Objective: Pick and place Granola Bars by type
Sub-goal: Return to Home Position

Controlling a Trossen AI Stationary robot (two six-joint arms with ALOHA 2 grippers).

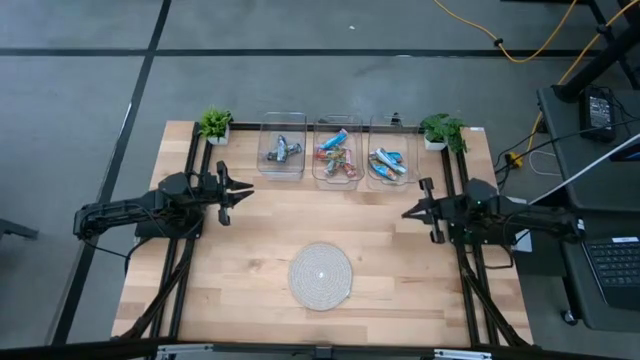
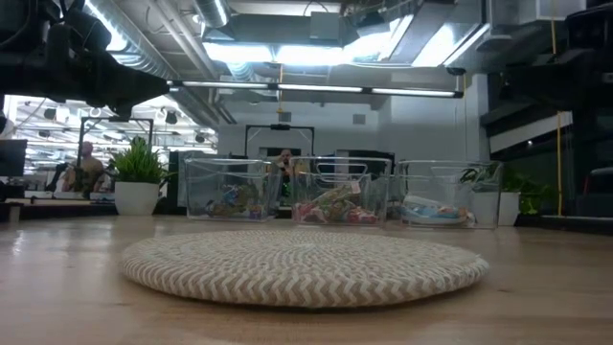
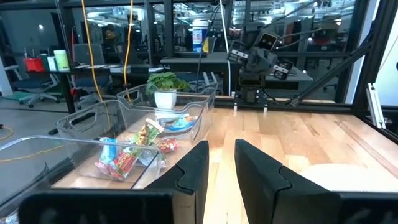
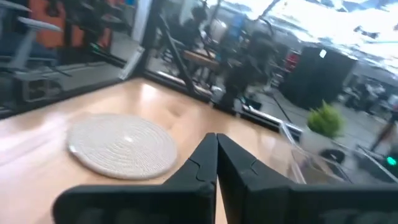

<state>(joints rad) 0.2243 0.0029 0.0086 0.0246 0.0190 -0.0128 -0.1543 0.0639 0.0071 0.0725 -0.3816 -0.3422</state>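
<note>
Cannot count the granola bars [image 1: 337,155] piled in the bins [image 1: 282,115]. Cannot see the nearest bin [image 3: 37,155] whole from the left wrist.

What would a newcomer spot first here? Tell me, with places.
Three transparent bins line the table's far edge. They hold grey-blue granola bars on the left, red, green and orange bars in the middle and bright blue bars on the right. A round woven mat lies near the front centre. The left gripper, open, and the right gripper, shut, sit empty at either side.
</note>
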